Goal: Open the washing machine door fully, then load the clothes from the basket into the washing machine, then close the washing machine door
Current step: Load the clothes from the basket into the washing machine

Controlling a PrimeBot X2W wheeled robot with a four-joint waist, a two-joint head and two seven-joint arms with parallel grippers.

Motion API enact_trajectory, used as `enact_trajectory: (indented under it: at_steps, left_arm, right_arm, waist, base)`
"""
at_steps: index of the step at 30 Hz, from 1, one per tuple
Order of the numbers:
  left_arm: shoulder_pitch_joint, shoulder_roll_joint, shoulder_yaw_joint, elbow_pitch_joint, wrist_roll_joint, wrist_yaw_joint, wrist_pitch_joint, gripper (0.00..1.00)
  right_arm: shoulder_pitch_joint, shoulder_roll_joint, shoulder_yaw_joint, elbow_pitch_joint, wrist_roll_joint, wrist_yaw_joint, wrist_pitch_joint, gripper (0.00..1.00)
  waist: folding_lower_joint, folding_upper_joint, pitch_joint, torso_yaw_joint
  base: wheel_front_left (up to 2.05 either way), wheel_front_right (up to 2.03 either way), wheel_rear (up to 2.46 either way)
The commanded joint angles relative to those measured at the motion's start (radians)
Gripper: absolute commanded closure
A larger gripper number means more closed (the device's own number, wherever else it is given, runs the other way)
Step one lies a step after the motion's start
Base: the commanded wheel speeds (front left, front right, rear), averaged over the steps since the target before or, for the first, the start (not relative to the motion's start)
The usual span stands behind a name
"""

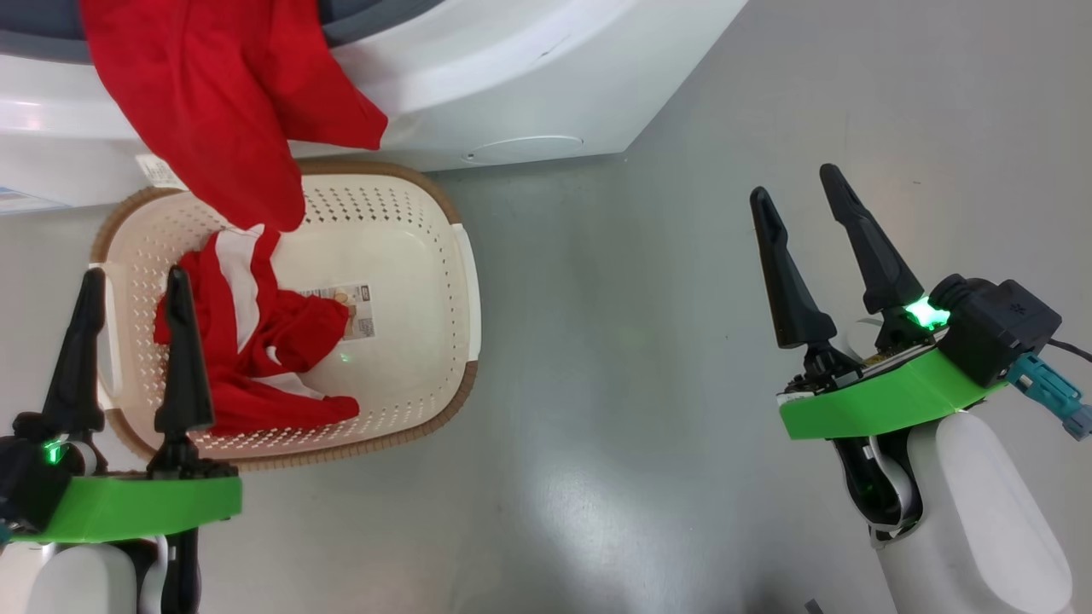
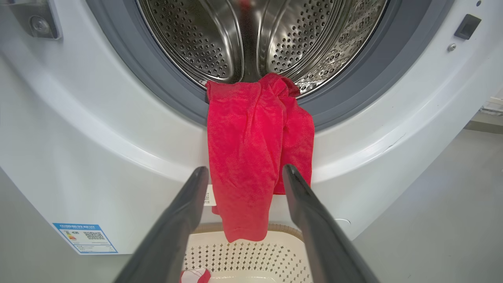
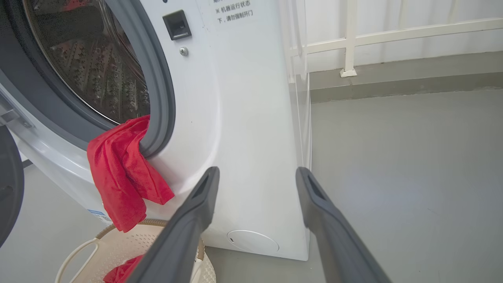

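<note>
The washing machine (image 1: 512, 77) stands with its steel drum (image 2: 220, 35) exposed. A dark curved edge at the left of the right wrist view is the washing machine door (image 3: 8, 184), swung aside. One piece of the clothes, plain red (image 1: 222, 111) (image 2: 251, 157) (image 3: 122, 173), hangs from the grey gasket down over the basket (image 1: 401, 222) (image 2: 243, 255) (image 3: 78, 251). Another red piece with white stripes (image 1: 247, 341) lies in the basket's left half. My left gripper (image 1: 133, 277) (image 2: 245, 169) is open over the basket's left edge, holding nothing. My right gripper (image 1: 794, 184) (image 3: 257, 173) is open above bare floor, right of the basket.
Grey floor (image 1: 640, 384) stretches free to the right of the basket and machine. A round flap (image 1: 522, 149) (image 3: 253, 240) sits low on the machine's front, and a blue sticker (image 2: 84, 237) is low on its left. A white railing (image 3: 349, 39) stands behind.
</note>
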Motion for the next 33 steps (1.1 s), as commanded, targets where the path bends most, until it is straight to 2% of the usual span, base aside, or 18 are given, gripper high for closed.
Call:
enact_trajectory:
  at_steps: [1, 10, 16, 24, 28, 33]
  left_arm:
    - [-0.004, 0.012, 0.039, -0.016, 0.013, -0.006, -0.008, 0.0]
    - [-0.009, 0.008, 0.045, -0.004, 0.022, -0.01, -0.008, 0.0]
    - [-0.047, 0.027, 0.013, 0.053, 0.001, -0.011, -0.008, 0.0]
    - [-0.182, 0.088, -0.062, 0.246, -0.067, -0.011, 0.001, 0.0]
    - [-0.27, 0.102, -0.101, 0.352, -0.114, -0.011, 0.016, 0.0]
    - [-0.395, 0.124, -0.156, 0.489, -0.122, -0.011, 0.034, 0.0]
  right_arm:
    - [0.025, -0.002, 0.02, -0.024, 0.003, 0.002, -0.005, 0.0]
    - [0.026, -0.002, 0.018, -0.026, 0.003, 0.002, -0.005, 0.0]
    - [0.021, 0.001, 0.019, -0.026, 0.002, 0.002, -0.005, 0.0]
    - [0.012, 0.007, 0.027, -0.021, 0.001, 0.002, -0.005, 0.0]
    - [0.011, 0.009, 0.028, -0.021, 0.002, 0.002, -0.005, 0.0]
    - [0.007, 0.012, 0.032, -0.022, 0.003, 0.002, -0.005, 0.0]
  waist:
    - [0.0, 0.0, 0.0, -0.001]
    - [0.0, 0.0, 0.001, -0.005]
    - [0.0, 0.0, 0.009, -0.005]
    - [0.0, 0.0, 0.012, -0.016]
    - [0.0, 0.0, 0.014, -0.024]
    - [0.0, 0.0, 0.024, -0.034]
  base:
    - [0.0, 0.0, 0.0]
    - [0.0, 0.0, 0.0]
    - [0.0, 0.0, 0.0]
    - [0.0, 0.0, 0.0]
    - [0.0, 0.0, 0.0]
    - [0.0, 0.0, 0.0]
